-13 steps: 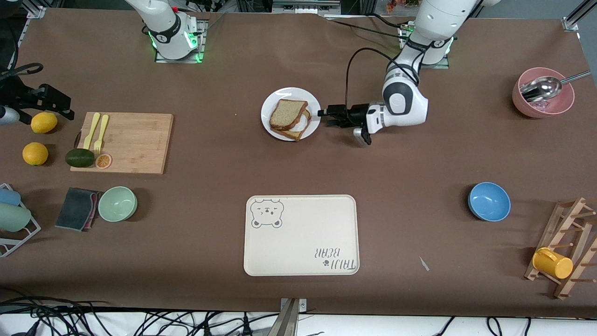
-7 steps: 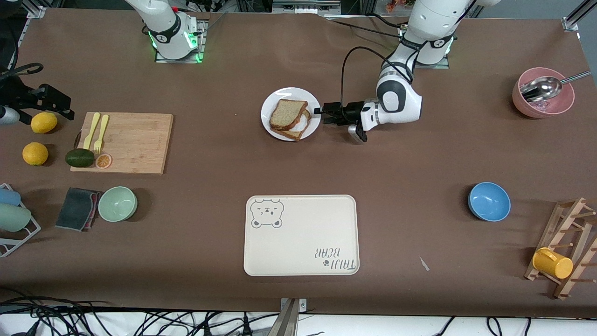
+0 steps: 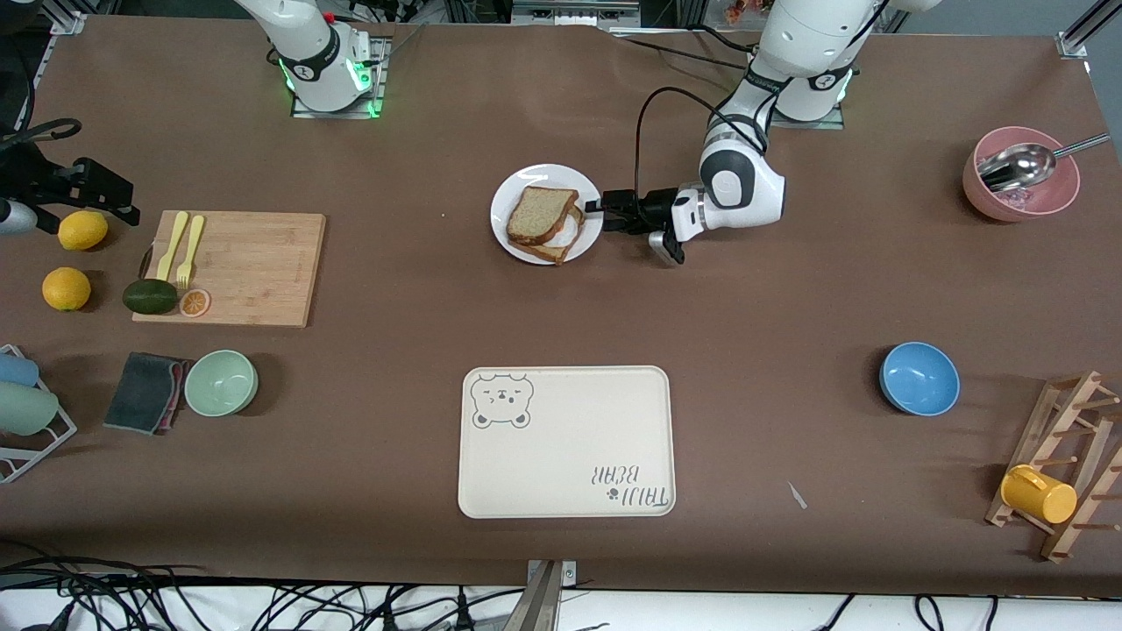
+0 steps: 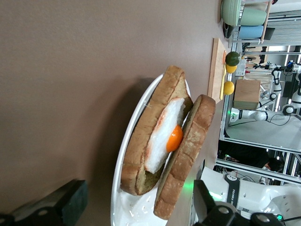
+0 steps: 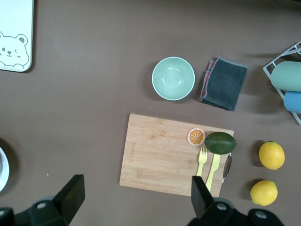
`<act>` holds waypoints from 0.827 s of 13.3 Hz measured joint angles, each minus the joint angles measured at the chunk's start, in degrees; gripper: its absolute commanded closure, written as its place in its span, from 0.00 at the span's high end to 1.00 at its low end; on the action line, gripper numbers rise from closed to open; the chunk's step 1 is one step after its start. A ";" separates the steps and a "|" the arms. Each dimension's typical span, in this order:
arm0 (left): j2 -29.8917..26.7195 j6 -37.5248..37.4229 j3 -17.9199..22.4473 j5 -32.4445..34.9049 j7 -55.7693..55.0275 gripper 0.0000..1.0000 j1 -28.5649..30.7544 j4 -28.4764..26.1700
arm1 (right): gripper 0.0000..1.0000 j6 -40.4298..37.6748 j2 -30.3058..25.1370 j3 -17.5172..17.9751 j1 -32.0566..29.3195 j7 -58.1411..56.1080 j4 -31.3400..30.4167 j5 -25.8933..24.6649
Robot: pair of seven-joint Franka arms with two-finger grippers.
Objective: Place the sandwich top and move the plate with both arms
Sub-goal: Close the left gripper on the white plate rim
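Front view: left gripper [image 3: 592,213], jaws spread, sits right at the plate [image 3: 504,223] rim; right gripper [image 5: 136,207], jaws spread, waits over the cutting board [image 5: 155,155].

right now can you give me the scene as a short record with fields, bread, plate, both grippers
sandwich top: tan slice leaning on the egg slice, on the plate
plate: white plate mid-table, nearer the arm bases than the bear tray
left gripper: open, low at the plate rim on the left arm's side, a finger on each side of the rim
right gripper: open, up over the cutting board, waiting
plate move: not yet begun
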 measured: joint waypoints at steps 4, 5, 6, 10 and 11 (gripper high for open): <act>0.00 0.00 -0.26 0.00 0.06 0.83 0.00 0.02 | 1.00 0.00 0.01 0.00 0.00 0.00 0.00 0.00; 0.00 0.00 -0.38 0.00 0.07 0.81 -0.01 0.03 | 1.00 0.00 0.01 0.00 0.00 0.00 0.00 0.00; 0.00 0.00 -0.53 0.00 0.10 0.80 -0.04 0.04 | 1.00 0.00 0.01 0.00 0.00 0.00 0.00 0.00; 0.00 0.01 -0.83 0.00 0.16 0.80 -0.26 0.21 | 1.00 0.00 0.01 0.00 0.00 0.00 0.00 0.00; 0.00 0.13 -0.85 0.00 0.17 0.80 -0.29 0.22 | 1.00 0.00 0.01 0.00 0.00 0.00 0.00 0.00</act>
